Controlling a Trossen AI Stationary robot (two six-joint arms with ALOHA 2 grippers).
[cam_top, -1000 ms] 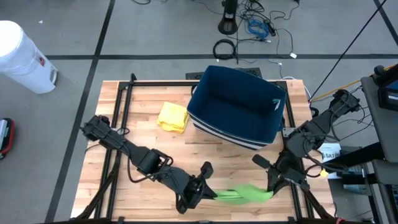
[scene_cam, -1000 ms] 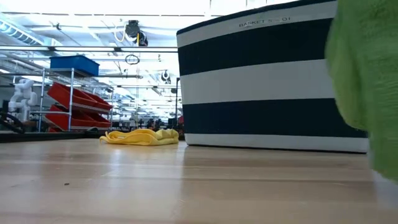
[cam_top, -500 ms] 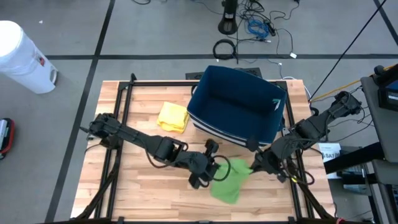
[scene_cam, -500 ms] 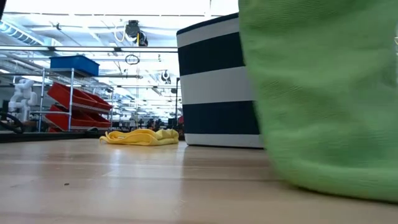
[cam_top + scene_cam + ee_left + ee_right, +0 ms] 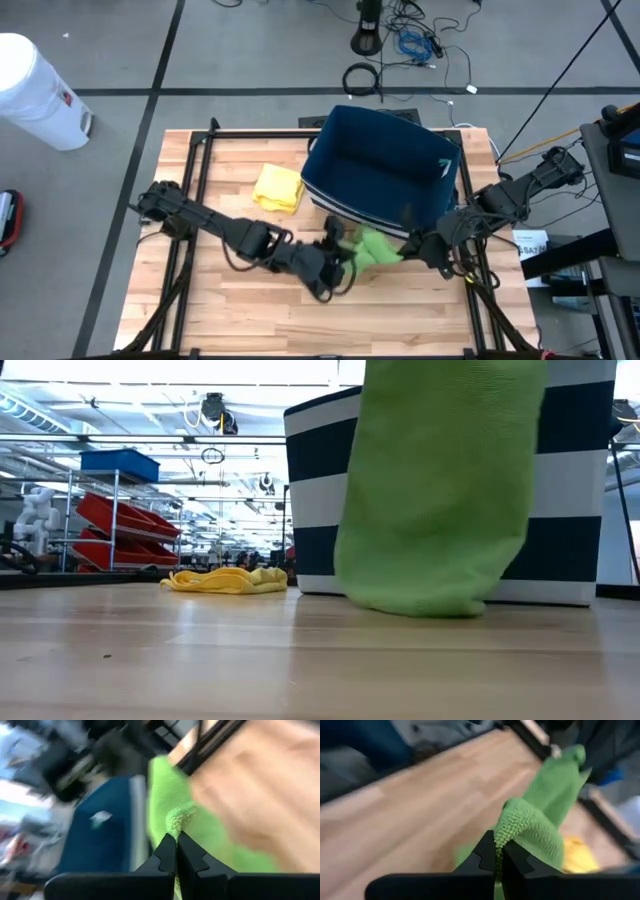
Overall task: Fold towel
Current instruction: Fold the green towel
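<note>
Table (image 5: 230,310): green towel (image 5: 375,247) hangs btwn left pincer (image 5: 337,252) & right pincer (image 5: 407,247).

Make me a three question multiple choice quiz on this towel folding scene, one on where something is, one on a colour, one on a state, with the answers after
1. Where does the yellow cloth lie?
A. on the table, left of the basket in the high view
B. inside the basket
C. on the floor

2. What colour is the towel that the grippers hold?
A. white
B. green
C. red

3. How does the towel stand?
A. spread flat on the table
B. lifted, pinched by both the left gripper and the right gripper
C. folded in the basket

Answers: 1 A, the high view shows it on the wood beside the basket. 2 B, all views show green. 3 B, each wrist view shows shut fingers on an edge, and the low view shows it hanging.
</note>
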